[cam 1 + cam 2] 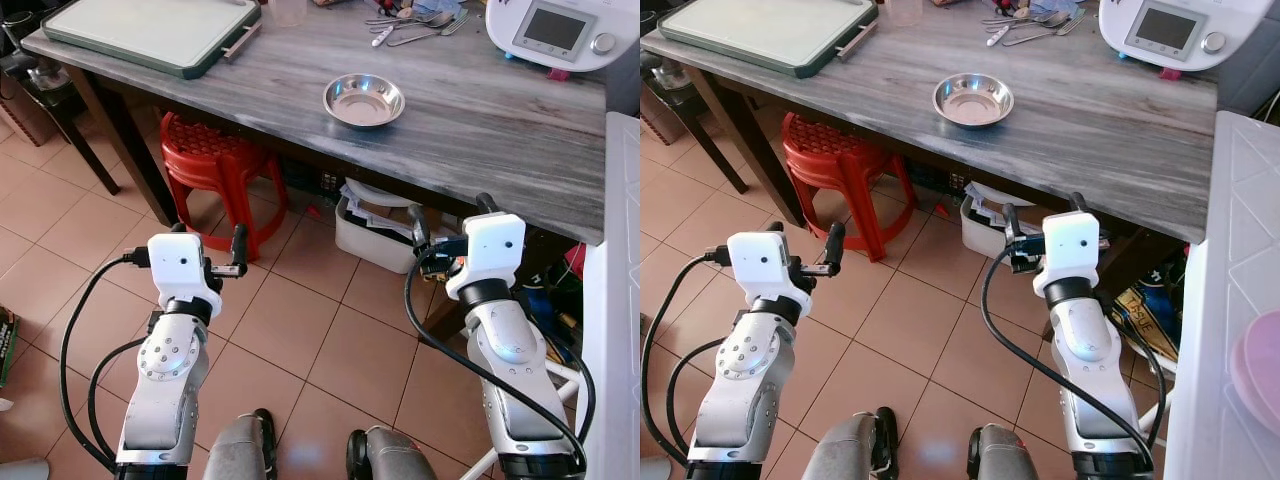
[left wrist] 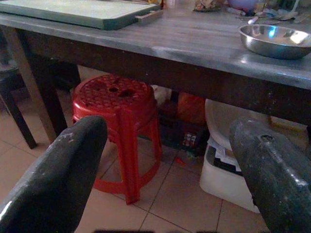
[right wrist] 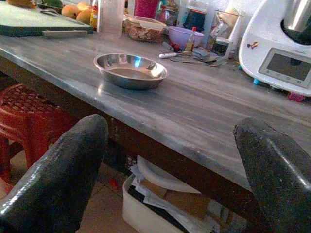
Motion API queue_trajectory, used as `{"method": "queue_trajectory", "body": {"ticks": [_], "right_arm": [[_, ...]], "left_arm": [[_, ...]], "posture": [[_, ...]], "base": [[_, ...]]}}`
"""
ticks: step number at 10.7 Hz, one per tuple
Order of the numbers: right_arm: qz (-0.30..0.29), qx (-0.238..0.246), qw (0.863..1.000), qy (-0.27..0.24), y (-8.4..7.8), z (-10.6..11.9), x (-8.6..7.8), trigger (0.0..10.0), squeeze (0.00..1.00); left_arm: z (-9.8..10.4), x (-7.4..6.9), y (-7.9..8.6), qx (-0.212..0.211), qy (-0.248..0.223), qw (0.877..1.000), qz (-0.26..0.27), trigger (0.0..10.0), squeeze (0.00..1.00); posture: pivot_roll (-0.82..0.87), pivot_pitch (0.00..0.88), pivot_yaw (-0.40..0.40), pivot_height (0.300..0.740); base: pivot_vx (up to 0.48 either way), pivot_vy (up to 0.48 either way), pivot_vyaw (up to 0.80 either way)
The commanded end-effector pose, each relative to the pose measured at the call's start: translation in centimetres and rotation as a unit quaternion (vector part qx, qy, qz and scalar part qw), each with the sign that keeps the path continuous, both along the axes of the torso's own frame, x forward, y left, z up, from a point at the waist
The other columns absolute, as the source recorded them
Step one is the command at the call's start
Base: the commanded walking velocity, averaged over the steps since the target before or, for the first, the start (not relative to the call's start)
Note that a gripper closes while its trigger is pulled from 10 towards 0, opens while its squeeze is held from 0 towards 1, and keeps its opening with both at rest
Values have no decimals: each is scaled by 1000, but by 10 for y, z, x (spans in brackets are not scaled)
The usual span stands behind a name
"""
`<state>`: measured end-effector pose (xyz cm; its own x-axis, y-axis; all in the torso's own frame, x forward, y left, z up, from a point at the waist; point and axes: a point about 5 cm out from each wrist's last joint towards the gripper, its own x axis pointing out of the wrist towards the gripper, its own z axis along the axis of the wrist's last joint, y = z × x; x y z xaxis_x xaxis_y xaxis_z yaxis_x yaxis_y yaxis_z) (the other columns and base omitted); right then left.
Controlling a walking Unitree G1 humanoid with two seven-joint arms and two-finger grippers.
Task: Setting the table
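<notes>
A shiny steel bowl (image 1: 364, 99) stands empty on the grey wooden table (image 1: 480, 130), near its front edge. Several spoons and other cutlery (image 1: 415, 25) lie in a heap at the table's back. My left gripper (image 1: 208, 240) is held out low in front of the table, open, with nothing between its fingers (image 2: 58, 179). My right gripper (image 1: 450, 215) hovers just before the table's front edge, also open and empty. In the right wrist view the bowl (image 3: 130, 70) lies ahead, a little higher than the fingers (image 3: 53, 179).
A green-rimmed board (image 1: 150, 30) covers the table's far left and a white kitchen machine (image 1: 555, 30) its far right. Under the table stand a red plastic stool (image 1: 215, 160) and a white bin (image 1: 385, 235) of papers. A white surface (image 1: 620, 300) borders my right.
</notes>
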<state>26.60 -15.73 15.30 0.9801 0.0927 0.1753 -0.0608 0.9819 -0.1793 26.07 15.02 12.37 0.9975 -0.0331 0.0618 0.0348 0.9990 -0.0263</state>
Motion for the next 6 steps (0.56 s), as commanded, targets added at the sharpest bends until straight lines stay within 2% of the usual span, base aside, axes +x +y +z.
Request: {"method": "queue_trajectory", "body": {"ticks": [1,6], "right_arm": [[33,59,996,64,10,-8,-7,10000,0],[33,59,996,64,10,-8,-7,10000,0]], "left_arm": [[0,-3,-7,7,1,1000,-11,10000,0],[0,-3,-7,7,1,1000,-11,10000,0]], "posture": [[-6,172,8,740],[-6,172,8,740]], "base": [[0,0,0],[0,0,0]]}}
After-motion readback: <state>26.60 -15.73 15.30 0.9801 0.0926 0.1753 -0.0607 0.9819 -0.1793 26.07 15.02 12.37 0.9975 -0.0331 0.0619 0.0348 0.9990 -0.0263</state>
